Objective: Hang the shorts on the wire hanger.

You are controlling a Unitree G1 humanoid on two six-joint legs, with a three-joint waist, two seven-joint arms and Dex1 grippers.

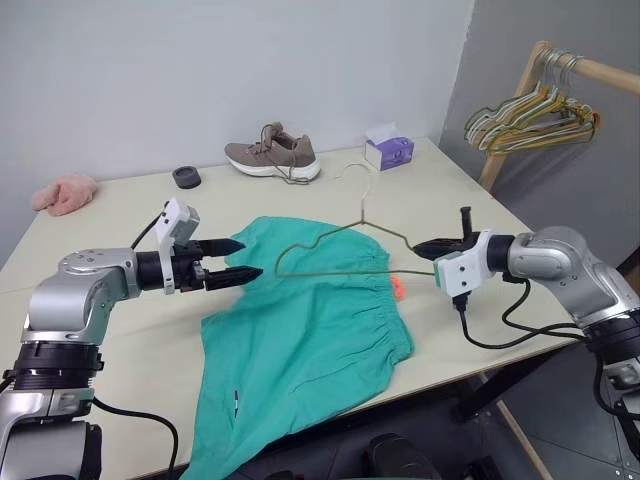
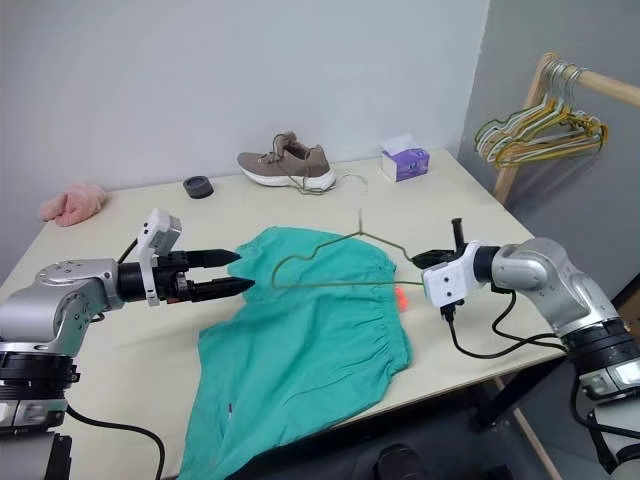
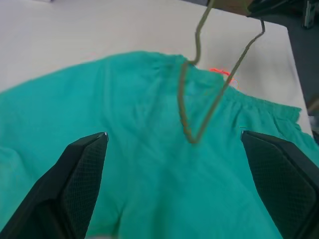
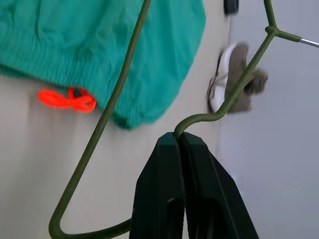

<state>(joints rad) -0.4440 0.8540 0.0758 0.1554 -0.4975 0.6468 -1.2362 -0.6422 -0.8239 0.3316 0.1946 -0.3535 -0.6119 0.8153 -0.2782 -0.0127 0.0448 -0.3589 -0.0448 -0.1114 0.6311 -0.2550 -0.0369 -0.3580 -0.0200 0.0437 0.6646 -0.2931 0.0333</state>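
R gripper (image 1: pixel 432 248) fingers clamped together on one shoulder of the wire hanger (image 1: pixel 340 245), held raised over the shorts (image 1: pixel 310 340), which lie flat on the table (image 1: pixel 120 240) w/ one leg draped off the near edge; L gripper (image 1: pixel 245 258) fingers wide apart, aimed at the hanger's free end. Judgement: L should close on hanger's free end & keep it low & steady so the leg can thread over the bar. Pale tabletop also has shoe (image 1: pixel 272 154), tissue box (image 1: pixel 389 150), pink cloth (image 1: pixel 66 192); rack w/ pastel hangers (image 1: pixel 530 115) stands at R by grey wall.
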